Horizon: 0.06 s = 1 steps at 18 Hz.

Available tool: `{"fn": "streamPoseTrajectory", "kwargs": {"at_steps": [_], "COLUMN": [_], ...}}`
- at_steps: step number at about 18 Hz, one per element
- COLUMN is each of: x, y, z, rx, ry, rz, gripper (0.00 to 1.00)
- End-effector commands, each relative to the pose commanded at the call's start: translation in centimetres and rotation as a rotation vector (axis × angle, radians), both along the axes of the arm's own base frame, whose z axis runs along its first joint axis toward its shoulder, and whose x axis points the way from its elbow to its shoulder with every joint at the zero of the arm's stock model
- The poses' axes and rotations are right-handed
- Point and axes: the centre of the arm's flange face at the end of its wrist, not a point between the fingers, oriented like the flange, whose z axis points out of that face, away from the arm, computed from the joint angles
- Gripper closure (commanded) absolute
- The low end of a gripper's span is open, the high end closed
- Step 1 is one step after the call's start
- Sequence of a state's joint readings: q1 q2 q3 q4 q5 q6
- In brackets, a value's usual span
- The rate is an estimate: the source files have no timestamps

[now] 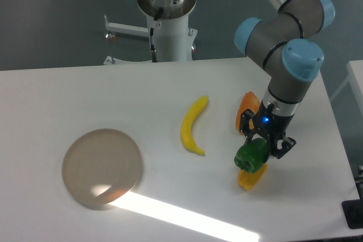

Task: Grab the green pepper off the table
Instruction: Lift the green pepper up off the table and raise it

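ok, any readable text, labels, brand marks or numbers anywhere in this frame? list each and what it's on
None readable.
Grey robot arm with blue joint caps: no legible marking.
Black two-finger gripper: only a small blue light, no text.
Glossy green pepper, yellow banana, orange pepper, yellow pepper, round tan plate, white table: all plain.
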<state>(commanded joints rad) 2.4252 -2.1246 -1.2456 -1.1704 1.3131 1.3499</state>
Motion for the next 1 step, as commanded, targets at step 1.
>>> {"fn": "streamPoseTrajectory", "kwargs": {"at_steps": [1], "x": [-0.03], "y": [0.01], "z": [-0.11], "rx": [-0.002], "ry": [0.000], "rz": [0.000], "gripper": [0.64]}}
